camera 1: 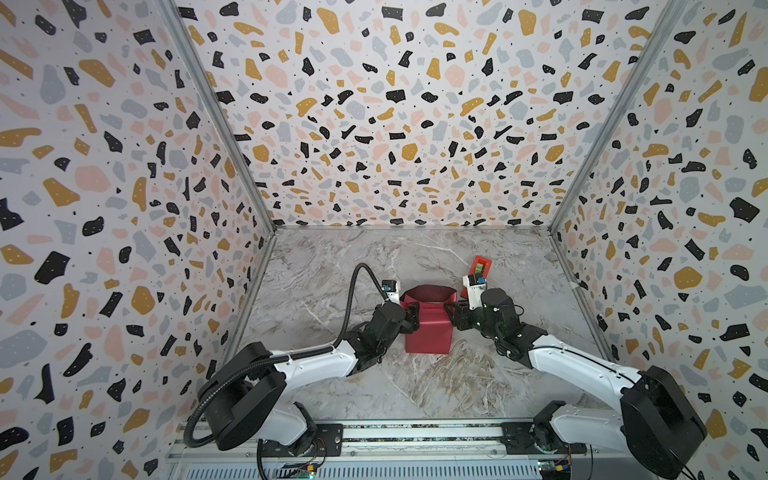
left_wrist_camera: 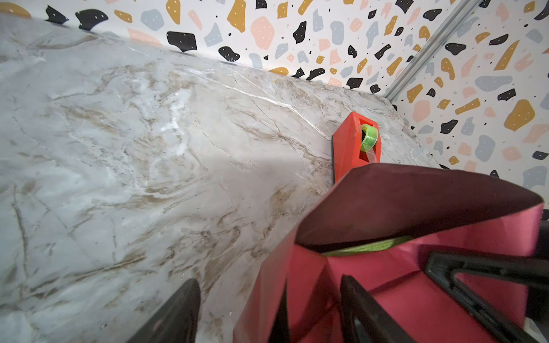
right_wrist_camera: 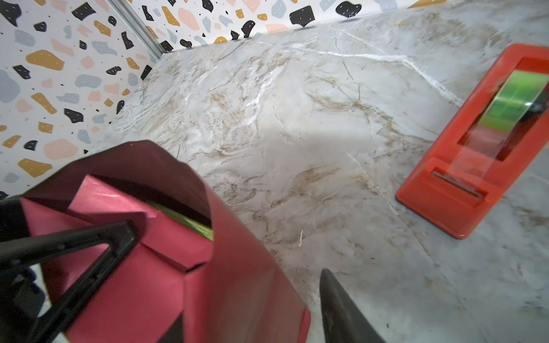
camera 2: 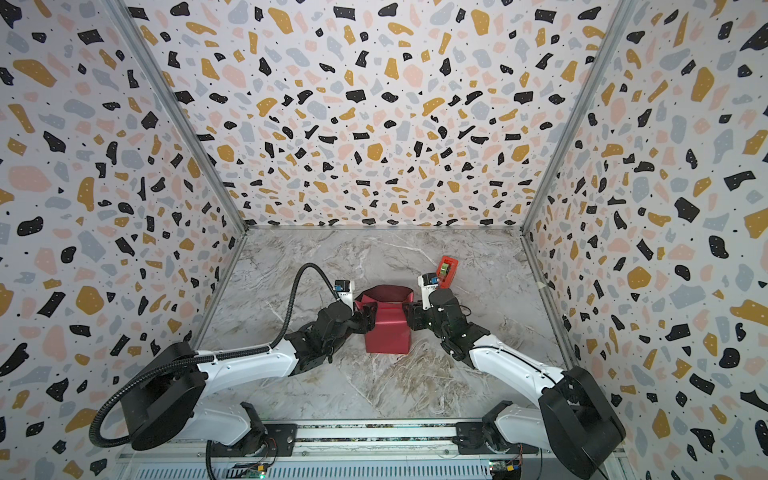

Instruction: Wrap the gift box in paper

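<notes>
black left gripper (camera 1: 411, 318): jaws spread, straddling a folded side of the paper (camera 1: 428, 332), not clamped. just right of it, between both pincers, sits the gift box (left_wrist_camera: 368, 248), a green sliver inside the wrap. right gripper (camera 1: 452, 316): spread likewise, astride the opposite side. red tape dispenser (camera 1: 480, 268) just beyond it.

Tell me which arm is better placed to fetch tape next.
Right, likely. The tape dispenser stands just beyond the right gripper, on its side of the paper; the left gripper would have to reach across the upright flap.
</notes>
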Available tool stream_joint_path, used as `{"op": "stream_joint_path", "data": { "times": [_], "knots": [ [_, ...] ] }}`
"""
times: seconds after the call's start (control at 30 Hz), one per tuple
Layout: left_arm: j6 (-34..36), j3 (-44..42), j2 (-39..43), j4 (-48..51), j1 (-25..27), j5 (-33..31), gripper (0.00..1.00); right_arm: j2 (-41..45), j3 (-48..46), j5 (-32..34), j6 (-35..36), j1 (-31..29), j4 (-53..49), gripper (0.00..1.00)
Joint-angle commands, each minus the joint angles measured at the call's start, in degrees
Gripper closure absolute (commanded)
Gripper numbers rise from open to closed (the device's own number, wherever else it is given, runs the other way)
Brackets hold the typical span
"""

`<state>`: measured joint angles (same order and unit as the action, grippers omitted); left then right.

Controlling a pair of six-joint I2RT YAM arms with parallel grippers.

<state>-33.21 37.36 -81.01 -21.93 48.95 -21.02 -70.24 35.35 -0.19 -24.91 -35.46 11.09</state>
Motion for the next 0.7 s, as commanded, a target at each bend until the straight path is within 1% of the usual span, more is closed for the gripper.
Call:
{"op": "stream_joint_path", "data": {
  "times": [0.0, 0.2, 0.4, 0.67],
  "knots": [
    [3.86, 1.62, 0.01, 4.94, -0.08, -4.27, 0.28, -0.67, 2.26, 6.67, 3.18, -0.83, -6.42, 0.48],
    [6.48, 5.68, -2.02, 6.42, -0.12, -5.18, 0.38, -1.42, 2.09, 7.79, 3.21, -2.2, -6.88, 0.56],
    [7.27, 6.84, -3.96, 6.27, -0.03, -5.41, 0.55, -2.08, 3.76, 8.91, 3.94, -2.71, -7.99, 0.62],
    [8.94, 8.55, -4.31, 6.38, 0.01, -6.0, 0.64, -3.54, 7.6, 10.34, 4.25, -2.86, -10.43, 0.68]
  ]
}}
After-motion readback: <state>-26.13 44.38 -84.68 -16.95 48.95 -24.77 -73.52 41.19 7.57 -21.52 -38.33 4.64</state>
